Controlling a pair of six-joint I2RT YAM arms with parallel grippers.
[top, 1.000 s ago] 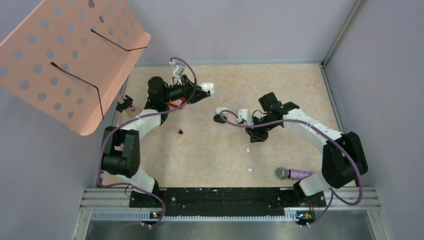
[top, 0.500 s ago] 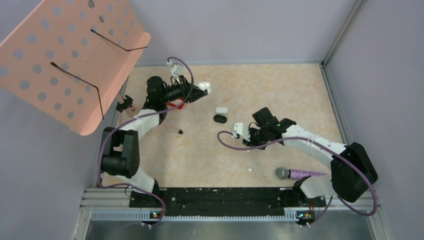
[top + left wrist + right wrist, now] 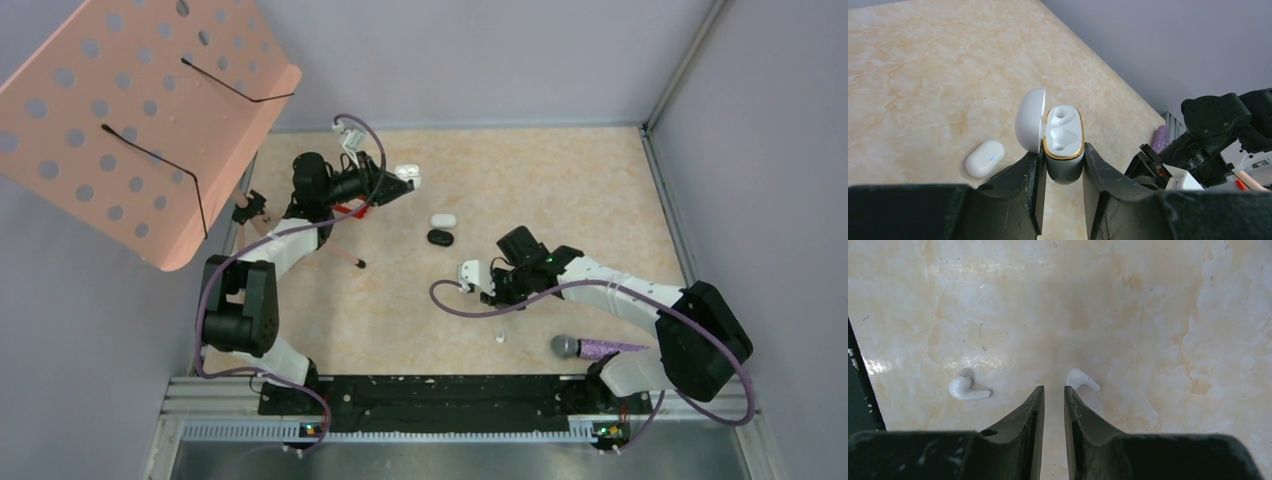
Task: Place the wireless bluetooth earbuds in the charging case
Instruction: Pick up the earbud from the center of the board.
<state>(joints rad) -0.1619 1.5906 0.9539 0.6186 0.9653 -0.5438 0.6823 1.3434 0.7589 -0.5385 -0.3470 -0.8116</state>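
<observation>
My left gripper (image 3: 1062, 151) is shut on an open charging case (image 3: 1064, 142) with a gold rim, its white lid swung to the left and both sockets bare; it is held above the table at the back left (image 3: 405, 178). My right gripper (image 3: 1053, 388) is low over the table with its jaws a narrow gap apart and nothing between them. One white earbud (image 3: 1081, 380) lies just beyond its right fingertip and another (image 3: 968, 389) lies to the left. In the top view the right gripper (image 3: 500, 298) is at centre and one earbud (image 3: 500, 338) lies nearer me.
A closed white case (image 3: 443, 220) and a black case (image 3: 440, 237) lie mid-table; the white one also shows in the left wrist view (image 3: 984, 158). A purple glitter microphone (image 3: 590, 348) lies front right. A pink perforated stand (image 3: 140, 110) overhangs the back left.
My right arm has swung from beside the two cases toward the near side and now hangs over the white earbuds. My left gripper with the open case has shifted slightly left.
</observation>
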